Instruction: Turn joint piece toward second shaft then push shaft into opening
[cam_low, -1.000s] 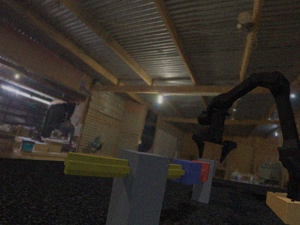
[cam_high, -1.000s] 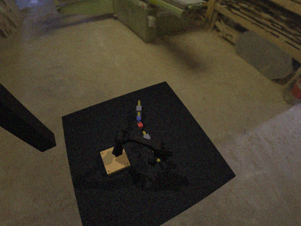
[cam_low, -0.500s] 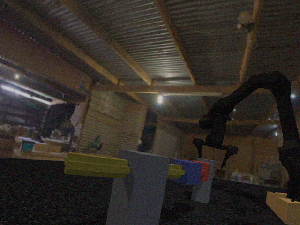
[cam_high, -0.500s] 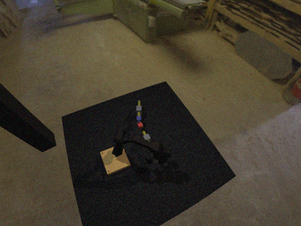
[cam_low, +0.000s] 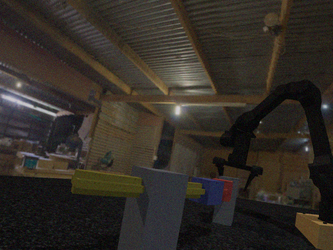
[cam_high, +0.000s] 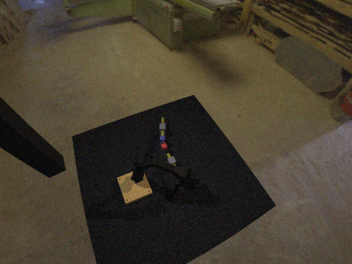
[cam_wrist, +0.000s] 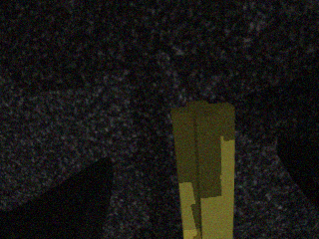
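Note:
The first yellow shaft runs through its grey block to a blue piece. The red square joint piece is hinged on it and looks turned toward the second shaft; its exact angle is too small to tell. The second yellow shaft passes through the far grey block, with a gap before the red piece. My gripper is open and empty; in the wrist view its fingers stand wide on either side of the shaft's end.
The arm's wooden base plate stands on the black table top beside the shafts. The arm reaches over from it. A dark beam stands at the left of the top view.

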Controlling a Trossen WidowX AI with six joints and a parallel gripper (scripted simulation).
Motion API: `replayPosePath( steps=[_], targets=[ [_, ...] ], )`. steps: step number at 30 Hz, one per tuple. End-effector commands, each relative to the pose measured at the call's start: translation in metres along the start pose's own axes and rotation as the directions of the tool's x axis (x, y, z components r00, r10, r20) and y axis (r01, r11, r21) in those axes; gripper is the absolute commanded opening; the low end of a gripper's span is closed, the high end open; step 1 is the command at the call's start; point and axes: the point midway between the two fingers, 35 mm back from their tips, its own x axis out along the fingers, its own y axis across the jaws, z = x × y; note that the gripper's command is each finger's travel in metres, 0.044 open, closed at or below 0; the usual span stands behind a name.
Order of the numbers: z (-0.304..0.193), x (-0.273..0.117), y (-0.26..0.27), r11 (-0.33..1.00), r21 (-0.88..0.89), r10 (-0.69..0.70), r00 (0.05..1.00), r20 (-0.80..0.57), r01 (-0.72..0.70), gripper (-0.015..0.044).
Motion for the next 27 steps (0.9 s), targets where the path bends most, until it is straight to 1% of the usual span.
replayPosePath(
  steps=[1, 8, 21, 27],
  targets=[
    [-0.0019, 0.0079, -0.0010, 1.000, 0.005, -0.002, 1.000, -0.007, 0.002, 0.0440],
    [-0.0026, 0.0166, -0.0012, 1.000, 0.005, -0.002, 1.000, -0.007, 0.002, 0.0440],
    [-0.0026, 0.0166, -0.0012, 1.000, 0.005, -0.002, 1.000, -0.007, 0.002, 0.0102],
    [-0.0026, 0.0166, -0.0012, 1.000, 0.005, -0.002, 1.000, -0.007, 0.002, 0.0102]
  ],
)
